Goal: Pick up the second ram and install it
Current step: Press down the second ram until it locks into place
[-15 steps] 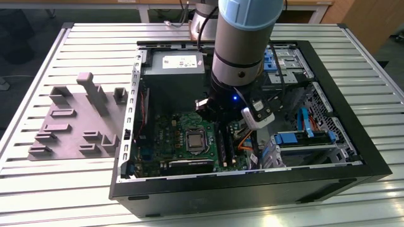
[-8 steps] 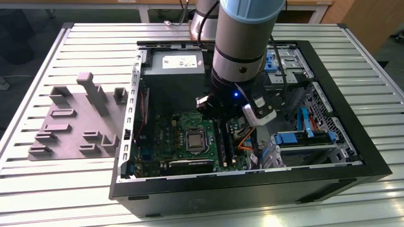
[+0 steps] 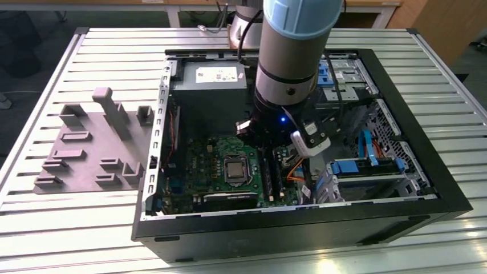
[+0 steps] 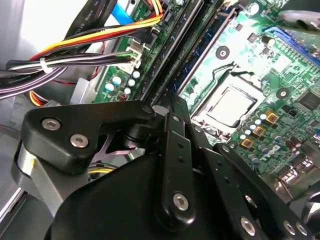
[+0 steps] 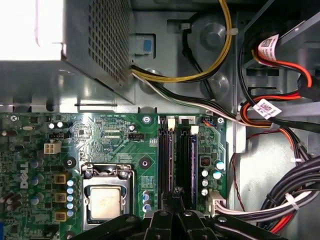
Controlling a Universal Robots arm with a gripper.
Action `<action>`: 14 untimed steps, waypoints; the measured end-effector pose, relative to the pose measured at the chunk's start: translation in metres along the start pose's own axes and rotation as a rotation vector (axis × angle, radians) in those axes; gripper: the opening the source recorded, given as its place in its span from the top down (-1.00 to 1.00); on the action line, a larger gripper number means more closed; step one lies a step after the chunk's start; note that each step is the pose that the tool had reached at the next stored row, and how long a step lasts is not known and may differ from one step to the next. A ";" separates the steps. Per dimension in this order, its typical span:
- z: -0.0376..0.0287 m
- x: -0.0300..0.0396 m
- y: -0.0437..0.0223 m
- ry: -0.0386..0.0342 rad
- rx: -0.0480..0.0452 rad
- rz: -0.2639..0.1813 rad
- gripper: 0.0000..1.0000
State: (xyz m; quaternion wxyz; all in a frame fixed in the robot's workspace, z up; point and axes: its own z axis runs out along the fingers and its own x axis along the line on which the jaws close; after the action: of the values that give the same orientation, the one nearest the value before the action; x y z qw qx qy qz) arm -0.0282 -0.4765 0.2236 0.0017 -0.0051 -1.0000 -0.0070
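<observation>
My gripper [image 4: 172, 102] is down inside the open computer case [image 3: 426, 188], right over the memory slots [image 5: 172, 155] of the green motherboard [image 3: 216, 151]. Its two black fingers [image 5: 176, 194] stand pressed close together. A thin dark blue-green strip, the second ram [image 4: 207, 42], runs edge-on from the fingertips along the slots, beside the silver processor [image 4: 231, 102]. The gripper looks shut on it. How deep the strip sits in its slot is hidden by the fingers. The arm's wrist [image 3: 285, 91] covers only the far ends of the slots in the exterior view.
A gray plastic fixture [image 3: 84, 148] with upright blocks lies on the slatted table at the exterior view's left. Bundled cables [image 5: 280, 115] crowd one side of the slots. The gray power supply [image 3: 209, 85] and drive bays with blue tabs [image 3: 357, 168] stand inside the case.
</observation>
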 end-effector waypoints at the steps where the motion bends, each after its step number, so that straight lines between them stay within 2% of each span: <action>1: 0.0009 0.0000 0.0000 0.0000 0.0001 0.000 0.79; 8: 0.0090 0.0000 -0.0003 0.0008 0.0018 0.000 0.79; 10: 0.0089 -0.0001 0.0000 0.0011 0.0021 0.000 0.79; 12: 0.0050 -0.0002 0.0004 -0.0003 -0.0022 0.000 0.79; 14: -0.0043 0.0000 0.0002 0.0003 -0.0007 0.000 0.79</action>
State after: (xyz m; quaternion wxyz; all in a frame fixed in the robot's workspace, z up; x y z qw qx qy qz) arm -0.0282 -0.4764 0.2279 0.0018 -0.0052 -1.0000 -0.0073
